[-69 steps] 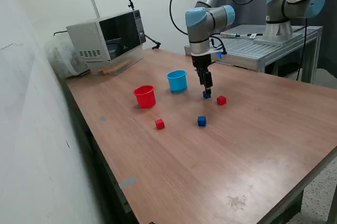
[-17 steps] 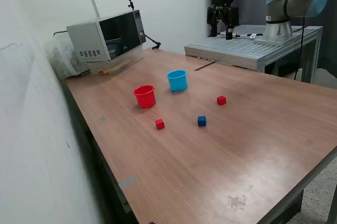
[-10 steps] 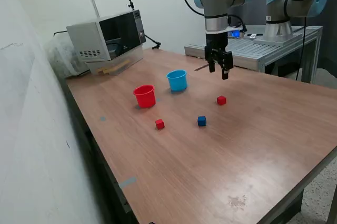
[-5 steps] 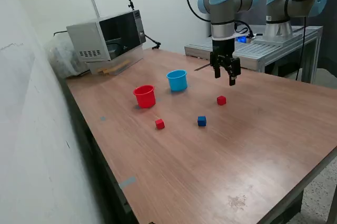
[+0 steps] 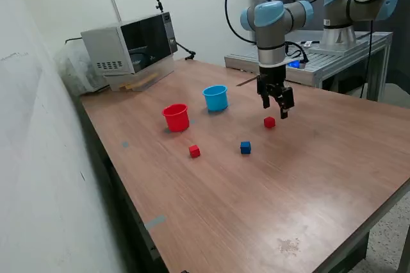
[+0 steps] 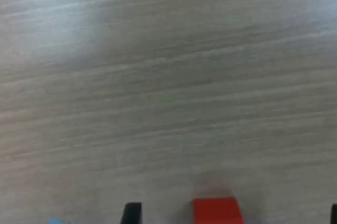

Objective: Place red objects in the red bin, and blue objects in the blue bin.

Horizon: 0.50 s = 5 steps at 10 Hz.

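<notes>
My gripper (image 5: 277, 107) is open and empty, hovering just above one red cube (image 5: 269, 122) on the table. In the wrist view this red cube (image 6: 217, 211) lies between my fingertips (image 6: 131, 212), which stand wide apart. A second red cube (image 5: 194, 151) and one dark blue cube (image 5: 245, 148) lie nearer the front. The red cup (image 5: 176, 118) and the light blue cup (image 5: 216, 98) stand upright towards the exterior view's left of my gripper. The other blue cube is not in view.
A microwave (image 5: 131, 45) stands at the table's back left. A metal bench (image 5: 320, 58) with a second arm (image 5: 355, 4) stands behind the table. The wooden table (image 5: 288, 190) stretches wide in front.
My gripper came from high at the back down towards the right-hand red cube. The blue cube under it in the earliest frame is gone from the table.
</notes>
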Each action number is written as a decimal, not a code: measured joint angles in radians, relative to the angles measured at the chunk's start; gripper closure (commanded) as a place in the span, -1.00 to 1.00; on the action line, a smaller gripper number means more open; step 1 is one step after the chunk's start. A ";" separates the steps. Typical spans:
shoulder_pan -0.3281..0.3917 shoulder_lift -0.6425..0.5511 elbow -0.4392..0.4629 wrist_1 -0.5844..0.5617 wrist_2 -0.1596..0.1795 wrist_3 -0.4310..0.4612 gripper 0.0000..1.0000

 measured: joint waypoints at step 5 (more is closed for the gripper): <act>-0.049 0.025 -0.018 -0.038 -0.001 0.000 -1.00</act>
